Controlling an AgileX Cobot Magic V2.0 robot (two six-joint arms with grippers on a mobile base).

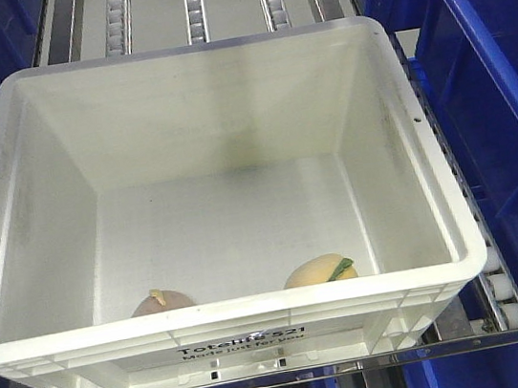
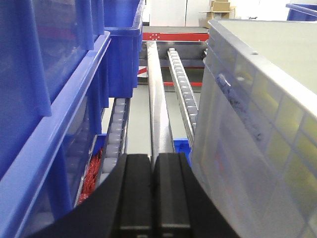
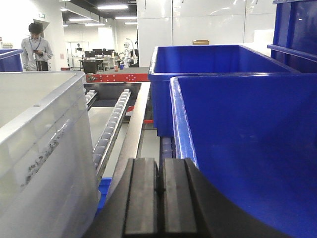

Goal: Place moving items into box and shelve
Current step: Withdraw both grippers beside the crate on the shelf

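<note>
The big white box (image 1: pixel 212 201) is sitting on a shelf (image 1: pixel 265 374) made of metal rails with little rollers (image 1: pixel 194 5), and it is open at the top. Two soft round lumps are lying inside it, on the bottom, close to the near wall. The greyish-pink lump (image 1: pixel 161 302) is sitting toward the left and is showing a small pale stub on top. The yellow lump (image 1: pixel 320 270) with the green edge is sitting toward the right, and the two are lying well apart, not touching. The near rim of the box is hiding the lower part of each one. Black letters are showing on the front wall of the box. Blue bins (image 1: pixel 508 111) are standing on both sides of the box. The left hand (image 2: pixel 151 186) is hanging low beside the left wall of the box, between it and a stack of blue bins, and its two black fingers (image 2: pixel 136 188) are pressing together with nothing between them. The right hand (image 3: pixel 159 191) is hanging beside the right wall of the box, next to a blue bin, and its fingers (image 3: pixel 141 193) are also closing together on nothing. Far back in the room, a person (image 3: pixel 37 49) is standing and looking down.
</note>
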